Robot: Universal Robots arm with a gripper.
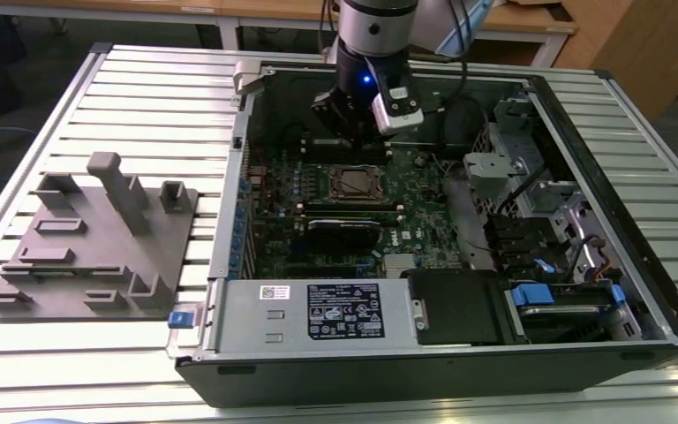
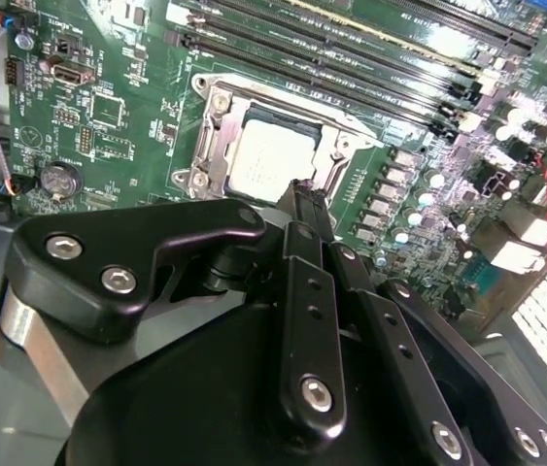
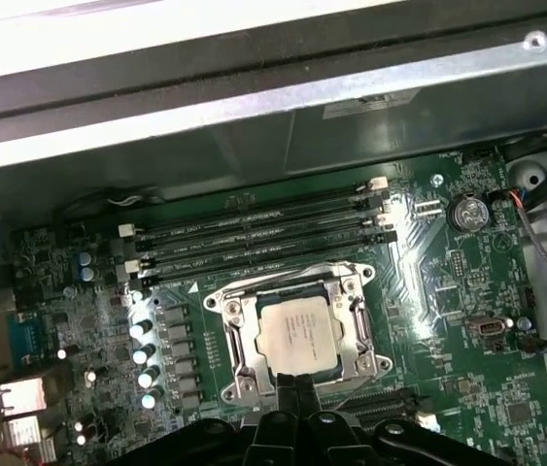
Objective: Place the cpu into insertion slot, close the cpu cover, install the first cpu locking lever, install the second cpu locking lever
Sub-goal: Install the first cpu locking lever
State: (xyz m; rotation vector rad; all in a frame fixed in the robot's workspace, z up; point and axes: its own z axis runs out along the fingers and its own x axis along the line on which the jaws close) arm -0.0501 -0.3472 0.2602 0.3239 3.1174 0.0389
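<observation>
Pincer (image 3: pixel 297 390) beside cpu (image 3: pixel 297 336), seemingly flat.

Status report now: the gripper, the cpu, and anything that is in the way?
Gripper shut, empty, at the insertion slot's edge. Cpu seated, cpu cover down around it. Nothing blocking.

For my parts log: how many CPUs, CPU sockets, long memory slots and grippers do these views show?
cpu: 1
insertion slot: 1
memory slots: 8
gripper: 1
Total: 11
</observation>
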